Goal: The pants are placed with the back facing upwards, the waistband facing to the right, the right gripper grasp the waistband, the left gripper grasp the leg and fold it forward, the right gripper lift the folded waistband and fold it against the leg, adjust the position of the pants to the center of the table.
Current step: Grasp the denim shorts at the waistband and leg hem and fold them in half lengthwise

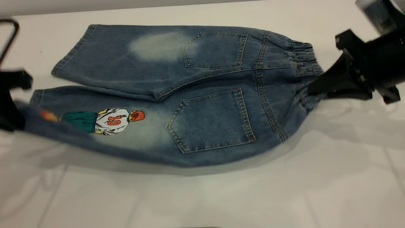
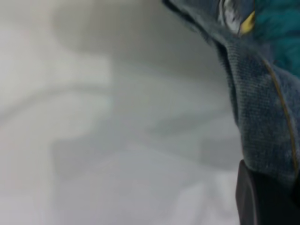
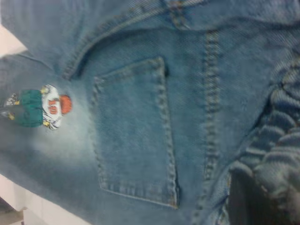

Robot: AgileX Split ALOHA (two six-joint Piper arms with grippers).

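The pants (image 1: pixel 202 95) lie back up on the white table (image 1: pixel 221 196), waistband (image 1: pixel 305 53) to the right. The near half is raised off the tabletop and casts a shadow below. My right gripper (image 1: pixel 316 87) is shut on the near part of the waistband (image 3: pixel 276 145). At the left edge my left gripper (image 1: pixel 17 117) is shut on the hem of the printed leg (image 1: pixel 95 123), and denim (image 2: pixel 267 122) drapes over its black finger (image 2: pixel 258 201). The player print (image 3: pixel 40 107) shows in the right wrist view. The plain leg (image 1: pixel 126 57) lies flat at the back.
The table's far edge (image 1: pixel 126 6) runs just behind the plain leg. Bare tabletop (image 1: pixel 205 202) stretches along the front, and more bare tabletop (image 2: pixel 93 140) shows under the raised leg.
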